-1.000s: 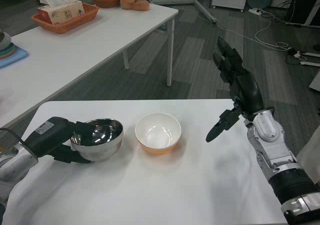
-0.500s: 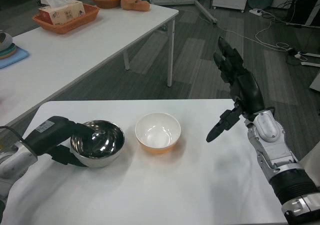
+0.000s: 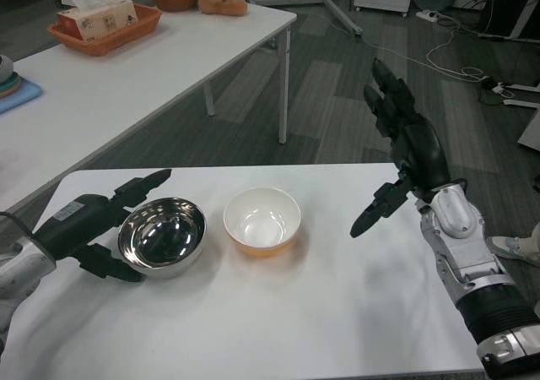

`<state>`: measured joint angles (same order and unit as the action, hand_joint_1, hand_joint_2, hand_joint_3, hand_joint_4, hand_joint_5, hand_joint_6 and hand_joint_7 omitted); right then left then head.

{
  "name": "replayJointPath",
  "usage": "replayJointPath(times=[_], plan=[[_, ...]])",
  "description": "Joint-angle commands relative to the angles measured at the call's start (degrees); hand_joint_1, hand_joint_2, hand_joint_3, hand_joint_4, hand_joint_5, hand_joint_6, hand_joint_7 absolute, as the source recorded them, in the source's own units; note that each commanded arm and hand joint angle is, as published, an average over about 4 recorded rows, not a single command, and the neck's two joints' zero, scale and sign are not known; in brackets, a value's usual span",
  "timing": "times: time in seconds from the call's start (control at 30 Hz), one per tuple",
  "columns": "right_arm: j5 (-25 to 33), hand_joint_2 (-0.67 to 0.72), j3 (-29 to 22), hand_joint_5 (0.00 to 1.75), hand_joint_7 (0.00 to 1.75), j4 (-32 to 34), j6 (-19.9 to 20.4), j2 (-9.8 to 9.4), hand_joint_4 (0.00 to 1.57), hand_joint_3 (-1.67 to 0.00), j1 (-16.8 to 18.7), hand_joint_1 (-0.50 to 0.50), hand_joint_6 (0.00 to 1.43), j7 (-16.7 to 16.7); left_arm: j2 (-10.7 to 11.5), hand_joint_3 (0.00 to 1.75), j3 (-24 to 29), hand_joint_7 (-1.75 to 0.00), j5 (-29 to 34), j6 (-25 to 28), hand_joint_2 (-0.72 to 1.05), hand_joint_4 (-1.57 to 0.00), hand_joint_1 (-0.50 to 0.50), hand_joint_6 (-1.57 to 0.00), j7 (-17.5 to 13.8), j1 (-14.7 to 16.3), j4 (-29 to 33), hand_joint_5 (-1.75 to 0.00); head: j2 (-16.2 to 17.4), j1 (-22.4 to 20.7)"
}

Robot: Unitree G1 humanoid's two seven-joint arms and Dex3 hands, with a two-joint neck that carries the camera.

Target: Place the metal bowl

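The metal bowl (image 3: 162,236) sits upright on the white table (image 3: 295,329), just beside the orange bowl with the white inside (image 3: 262,222), on that bowl's left in the picture. The two bowls look very close, but it is hard to tell if they touch.

The left hand (image 3: 89,228) is right next to the metal bowl, on the side away from the orange bowl. Its fingers are spread apart, one stretched above the bowl's far rim and one low by the near side. They seem to have let go, and the bowl looks like it rests on its own. A pull-back would go out to the left, away from the bowl. The bowl is round, so it has no long side.

The right hand (image 3: 405,165) is up in the air, well apart from both bowls, fingers spread and holding nothing. The left hand is much nearer.

A small label shows on the left hand's back, too small to read. On the far table, a tissue box (image 3: 97,17) in an orange basket has print that cannot be read.
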<state>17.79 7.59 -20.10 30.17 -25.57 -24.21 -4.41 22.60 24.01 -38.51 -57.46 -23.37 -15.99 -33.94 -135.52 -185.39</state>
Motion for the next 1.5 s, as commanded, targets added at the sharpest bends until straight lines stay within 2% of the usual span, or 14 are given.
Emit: replayJointPath(times=[0.03,0.17,0.3,0.43,0.53,0.63,0.77,0.87,0.97,1.1,1.17,1.3,1.5], plan=[[0.31,0.33,-0.08,0.0,0.0,-0.2,0.86,-0.09,0.0,0.0,0.39,-0.42,0.0,0.19,0.18,0.0,0.18,0.0,-2.33,1.52,-0.72,-1.21,-0.46,0.0,-6.14,2.5,-1.99,0.0,0.12,-0.09],[0.31,0.34,-0.12,0.0,0.0,-0.34,0.86,0.0,0.0,0.0,0.39,-0.42,0.0,0.19,-0.17,0.0,1.76,0.0,-2.24,0.99,-0.72,-1.22,-0.46,0.0,-10.2,2.36,-1.72,0.0,0.47,-0.48],[0.31,0.33,-0.03,0.0,0.0,-1.08,0.86,-0.05,0.0,0.0,0.31,-0.42,0.0,0.19,0.34,0.0,5.74,0.0,-2.22,0.6,-0.72,-1.26,-0.46,0.0,-13.98,2.36,0.45,0.0,0.56,-0.76],[0.34,0.34,-0.03,0.0,0.0,-1.98,0.86,-0.16,0.0,0.0,-0.13,-0.42,0.0,0.19,2.18,0.0,9.47,0.0,-1.78,0.31,-0.72,-1.27,-0.46,0.0,-14.77,1.66,4.01,0.0,1.09,-1.84],[0.4,0.34,-0.03,0.0,0.0,-2.45,0.86,-0.29,0.0,0.0,-0.35,-0.42,0.0,0.19,4.32,0.0,10.64,0.0,-0.29,-0.32,-0.72,-1.34,-0.46,0.0,-15.15,1.0,5.94,0.0,1.15,-2.89],[0.36,0.31,-0.03,0.0,0.0,-2.71,0.86,-0.36,0.0,0.0,-0.57,-0.42,0.0,0.19,5.52,0.0,11.94,0.0,0.37,-0.46,-0.72,-1.41,-0.46,0.0,-15.21,0.21,7.04,0.0,0.9,-3.69],[0.36,0.34,-0.12,0.0,0.0,-3.22,0.86,-0.38,0.0,0.0,-0.77,-0.42,0.0,0.19,5.61,0.0,15.23,0.0,1.01,-0.46,-0.72,-1.46,-0.46,0.0,-15.06,-1.85,8.71,0.0,0.57,-3.88],[0.42,0.34,-0.12,0.0,0.0,-3.54,0.88,-0.47,0.0,0.0,-0.97,-0.42,0.0,0.19,5.85,0.0,15.56,0.0,2.57,-0.41,-0.72,-1.48,-0.46,0.0,-14.86,-3.55,9.59,0.0,-0.17,-3.64],[0.49,0.34,-0.12,0.0,0.0,-3.76,0.94,-0.62,0.0,0.0,-1.23,-0.42,0.0,0.19,6.23,0.0,15.41,0.0,4.11,-0.24,-0.72,-1.52,-0.46,0.0,-14.55,-5.77,9.77,0.0,-1.53,-3.66],[0.58,0.34,-0.08,0.0,0.0,-4.07,0.94,-0.8,0.0,0.0,-1.67,-0.42,0.0,0.19,6.58,0.0,15.58,0.0,5.95,-0.15,-0.72,-1.53,-0.46,0.0,-13.85,-9.28,9.72,0.0,-5.02,-3.88],[0.58,0.34,-0.03,0.0,0.0,-4.12,0.94,-0.8,0.0,0.0,-1.8,-0.42,0.0,0.19,6.14,0.0,16.24,0.0,7.36,0.12,-0.72,-1.53,-0.46,0.0,-12.62,-11.48,9.68,0.0,-6.26,-3.39],[0.6,0.34,0.1,0.0,0.0,-4.16,0.92,-0.73,0.0,0.0,-2.2,-0.42,0.0,0.19,2.49,0.0,17.21,0.0,9.03,1.61,-0.72,-1.56,-0.46,0.0,-8.64,-15.85,10.14,0.0,-10.41,-2.89],[0.67,0.34,0.67,0.0,0.0,-4.25,0.9,-0.8,0.0,0.0,-3.52,-0.42,0.0,0.19,-1.38,0.0,14.57,0.0,9.82,2.14,-0.72,-1.57,-0.46,0.0,-3.61,-19.34,10.12,0.0,-14.2,-3.31]])
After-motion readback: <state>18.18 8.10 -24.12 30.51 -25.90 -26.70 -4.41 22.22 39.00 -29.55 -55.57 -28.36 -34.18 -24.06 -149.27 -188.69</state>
